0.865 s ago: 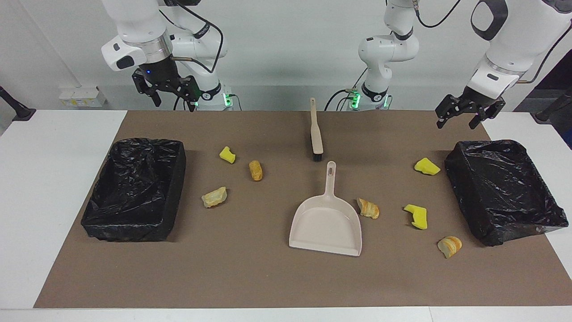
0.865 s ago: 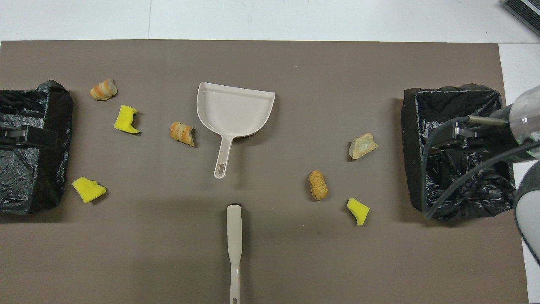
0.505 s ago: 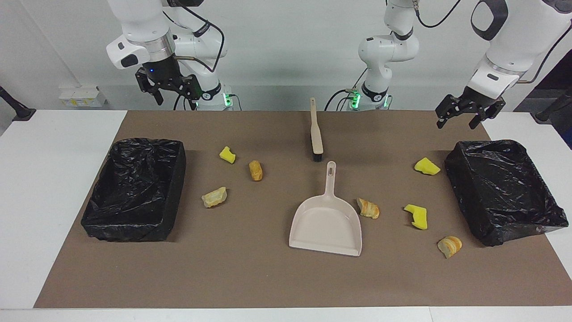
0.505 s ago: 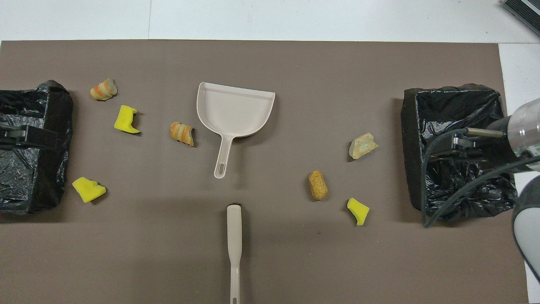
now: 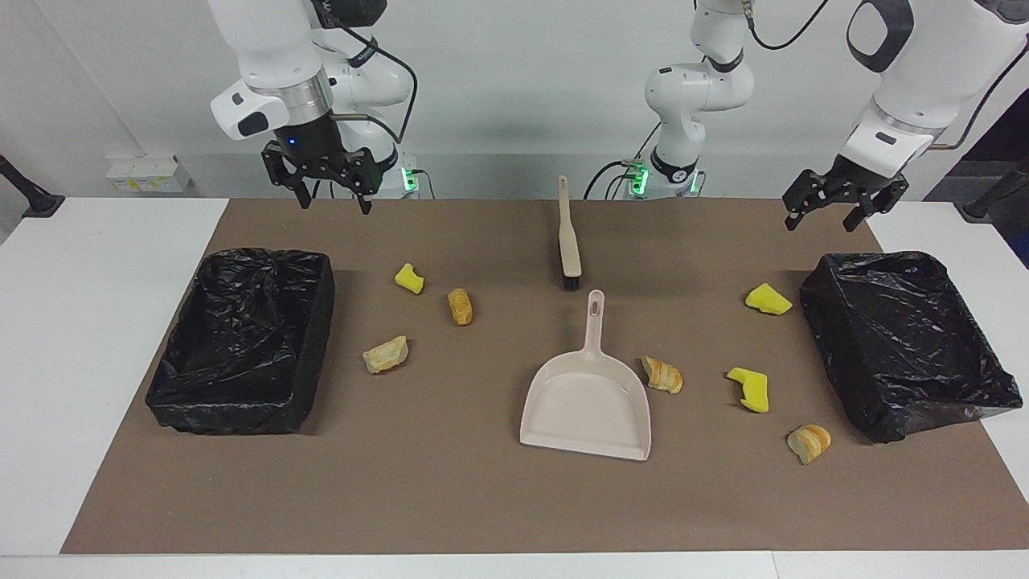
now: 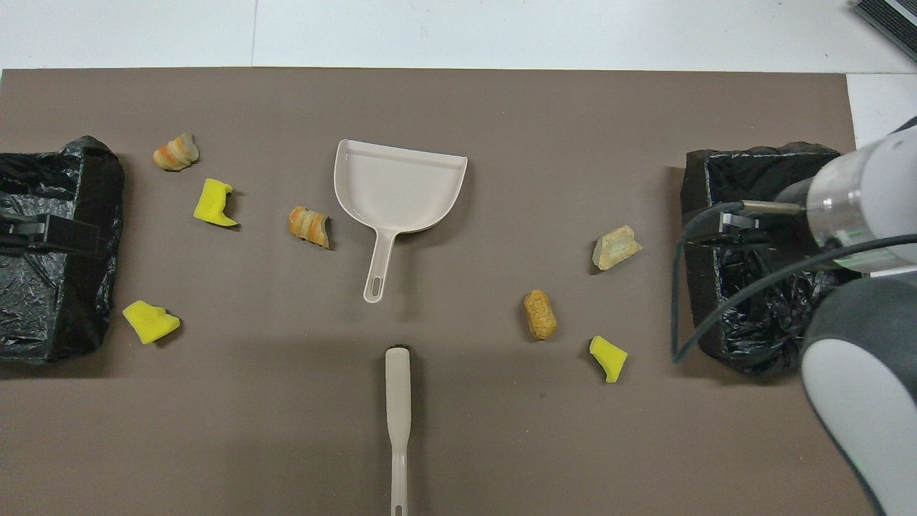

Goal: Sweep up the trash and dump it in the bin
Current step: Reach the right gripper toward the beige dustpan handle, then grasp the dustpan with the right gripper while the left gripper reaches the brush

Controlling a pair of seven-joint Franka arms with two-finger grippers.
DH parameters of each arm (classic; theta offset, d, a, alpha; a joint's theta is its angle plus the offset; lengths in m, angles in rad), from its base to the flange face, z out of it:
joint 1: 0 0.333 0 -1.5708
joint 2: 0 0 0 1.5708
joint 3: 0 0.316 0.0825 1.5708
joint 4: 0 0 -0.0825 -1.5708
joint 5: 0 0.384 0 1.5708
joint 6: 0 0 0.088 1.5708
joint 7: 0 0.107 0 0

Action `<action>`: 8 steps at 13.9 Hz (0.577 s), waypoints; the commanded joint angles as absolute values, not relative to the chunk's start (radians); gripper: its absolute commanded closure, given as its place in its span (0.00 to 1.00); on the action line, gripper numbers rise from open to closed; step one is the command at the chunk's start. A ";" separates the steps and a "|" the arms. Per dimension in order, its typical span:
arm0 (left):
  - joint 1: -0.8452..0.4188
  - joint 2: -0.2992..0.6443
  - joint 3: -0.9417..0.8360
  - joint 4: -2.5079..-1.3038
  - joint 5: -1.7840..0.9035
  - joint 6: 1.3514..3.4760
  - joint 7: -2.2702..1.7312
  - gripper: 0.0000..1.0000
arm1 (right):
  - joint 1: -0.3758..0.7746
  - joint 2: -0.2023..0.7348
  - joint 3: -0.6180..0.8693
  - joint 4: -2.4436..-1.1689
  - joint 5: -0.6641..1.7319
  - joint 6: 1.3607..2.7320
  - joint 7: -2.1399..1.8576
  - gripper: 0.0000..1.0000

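Note:
Several pieces of trash lie on the brown mat: yellow sponge chunks (image 5: pixel 409 278) (image 5: pixel 768 299) (image 5: pixel 749 388) and bread-like lumps (image 5: pixel 460 306) (image 5: pixel 662 375) (image 5: pixel 809 443). A beige dustpan (image 5: pixel 587 398) (image 6: pixel 397 186) lies mid-mat, its handle pointing at the black-bristled brush (image 5: pixel 569 237) (image 6: pixel 397 401). A black-lined bin (image 5: pixel 317 322) sits at the right arm's end, another bin (image 5: pixel 828 322) at the left arm's end. My right gripper (image 5: pixel 334 203) hangs open in the air near its bin's robot-side corner. My left gripper (image 5: pixel 821 223) waits open above its bin's robot-side edge. Neither holds anything.
A pale lump (image 5: pixel 385 355) lies beside the bin at the right arm's end. White table (image 5: pixel 96 322) borders the mat at both ends. The arm bases stand at the mat's robot-side edge.
The right gripper has swung toward the table's middle and come a little lower. The left arm and everything on the mat have stayed put.

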State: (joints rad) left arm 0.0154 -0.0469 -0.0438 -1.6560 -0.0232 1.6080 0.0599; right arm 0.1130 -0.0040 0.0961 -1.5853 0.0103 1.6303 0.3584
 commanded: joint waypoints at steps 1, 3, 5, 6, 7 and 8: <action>-0.053 -0.158 -0.046 -1.825 -0.020 1.658 0.061 0.00 | 0.190 0.116 0.100 -1.522 0.000 1.689 0.474 0.00; -0.090 -0.280 -0.049 -2.013 -0.040 1.783 0.058 0.00 | 0.282 0.255 0.098 -1.406 -0.027 1.718 0.594 0.00; -0.136 -0.369 -0.049 -2.158 -0.060 1.853 0.057 0.00 | 0.362 0.403 0.098 -1.280 -0.046 1.777 0.714 0.00; -0.170 -0.405 -0.048 -2.213 -0.060 1.864 0.057 0.00 | 0.383 0.458 0.097 -1.238 -0.048 1.796 0.742 0.00; -0.198 -0.440 -0.049 -2.271 -0.061 1.874 0.057 0.00 | 0.414 0.504 0.092 -1.208 -0.049 1.813 0.750 0.00; -0.228 -0.481 -0.049 -2.337 -0.061 1.896 0.057 0.00 | 0.442 0.537 0.091 -1.188 -0.055 1.827 0.774 0.00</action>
